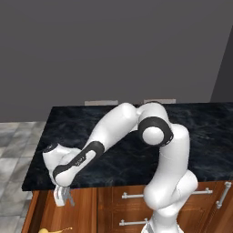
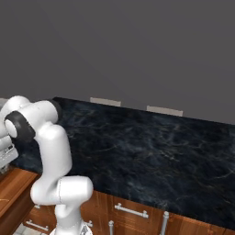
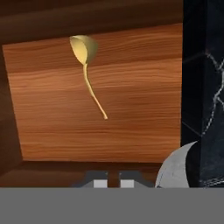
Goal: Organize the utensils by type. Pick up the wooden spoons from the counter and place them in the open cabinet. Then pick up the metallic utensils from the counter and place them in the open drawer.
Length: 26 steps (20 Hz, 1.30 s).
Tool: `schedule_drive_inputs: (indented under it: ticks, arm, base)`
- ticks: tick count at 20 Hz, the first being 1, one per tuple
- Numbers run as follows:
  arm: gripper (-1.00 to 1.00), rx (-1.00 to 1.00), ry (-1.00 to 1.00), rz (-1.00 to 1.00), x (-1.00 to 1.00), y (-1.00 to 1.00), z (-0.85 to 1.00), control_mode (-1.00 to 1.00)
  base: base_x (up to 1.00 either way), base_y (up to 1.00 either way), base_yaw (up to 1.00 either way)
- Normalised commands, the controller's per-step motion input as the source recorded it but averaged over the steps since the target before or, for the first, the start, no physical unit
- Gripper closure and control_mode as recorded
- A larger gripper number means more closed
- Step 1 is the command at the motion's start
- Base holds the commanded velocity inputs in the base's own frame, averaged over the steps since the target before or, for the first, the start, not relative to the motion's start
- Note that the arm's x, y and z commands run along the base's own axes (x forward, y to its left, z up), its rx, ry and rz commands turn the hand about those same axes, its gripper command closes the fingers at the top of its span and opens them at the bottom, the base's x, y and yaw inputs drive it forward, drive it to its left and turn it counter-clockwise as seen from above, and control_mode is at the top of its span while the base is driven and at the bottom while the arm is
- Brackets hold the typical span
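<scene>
we see one black marble-look counter [image 1: 205, 132], and everything else sits relative to it. under its front edge run the reddish-brown base cabinets [image 1: 109, 205] with silver bar handles [image 1: 134, 195]. against the grey wall behind the counter there are two pale plates [image 1: 101, 103], side by side.

one white arm [image 1: 170, 173] rises in front of the counter, bends over its top and reaches down past its left front corner.

below that corner one open drawer [image 3: 131, 87] stands out from the cabinetry. its wooden floor shows in the hand view, with the counter's dark edge along the right side.

we count one utensil: a pale yellow spoon [image 3: 83, 50] with a deep round bowl and a thin curved handle. it lies loose on the drawer floor, below the counter. in the left base view it shows at the bottom edge [image 1: 54, 230].

the gripper [image 1: 63, 200] hangs just below the counter's front edge, above the drawer and clear of the spoon. in the hand view its two finger tips [image 3: 99, 180] stand only a sliver apart, and the pincer [image 3: 113, 181] has hold of nothing.
</scene>
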Motion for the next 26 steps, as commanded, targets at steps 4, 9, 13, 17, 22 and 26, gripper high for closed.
schedule_drive_inputs:
  ticks: [4,9,13,17,22,26]
  arm:
    - [1.00,-0.08,-0.21,0.00,-0.33,0.07,-0.62,-1.00]
    - [1.00,-0.02,-0.19,0.10,-0.45,0.19,-0.40,-1.00]
    - [1.00,0.00,0.00,0.12,-0.31,0.10,-0.18,-1.00]
    - [1.00,0.00,0.00,0.08,-0.29,0.07,-0.15,-1.00]
    - [1.00,0.06,0.00,0.09,-0.37,0.00,-0.23,-1.00]
    - [1.00,0.16,-0.01,0.12,-0.48,0.00,-0.30,-1.00]
  base:
    - [0.00,0.00,0.00]
    - [0.00,0.00,0.00]
    - [0.00,0.00,0.00]
    - [0.00,0.00,0.00]
    - [0.00,0.00,0.00]
    - [0.00,0.00,0.00]
